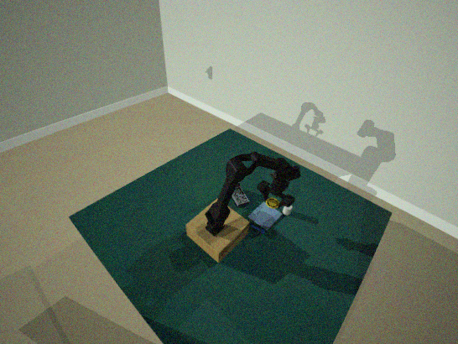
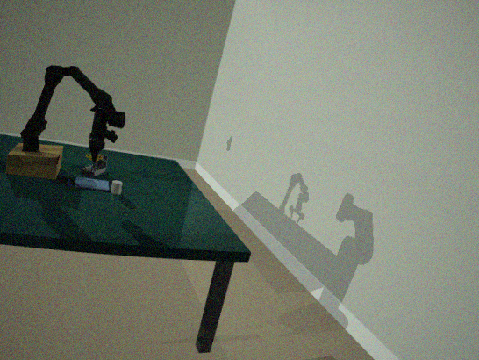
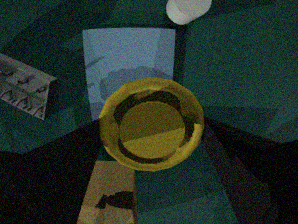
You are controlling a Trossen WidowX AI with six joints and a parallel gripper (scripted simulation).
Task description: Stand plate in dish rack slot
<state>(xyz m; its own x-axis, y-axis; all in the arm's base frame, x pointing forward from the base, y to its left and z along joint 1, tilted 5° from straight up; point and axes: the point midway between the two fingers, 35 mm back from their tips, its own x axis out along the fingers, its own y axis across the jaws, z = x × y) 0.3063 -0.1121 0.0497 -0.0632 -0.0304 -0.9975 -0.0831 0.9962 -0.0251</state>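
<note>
The gripper (image 2: pixel 94 154) pinches the yellow plate (image 3: pixel 152 124), seemingly lifted above the blue mat (image 3: pixel 129 63). The plate looks stiff, light and slick, so a rim hold suits it; the rack (image 3: pixel 23 86) lies at nine o'clock.

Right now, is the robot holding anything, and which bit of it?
Yes. The gripper has its jaws shut on the yellow plate. It seems lifted above the blue mat. Where exactly the jaws pinch it cannot be told.
</note>
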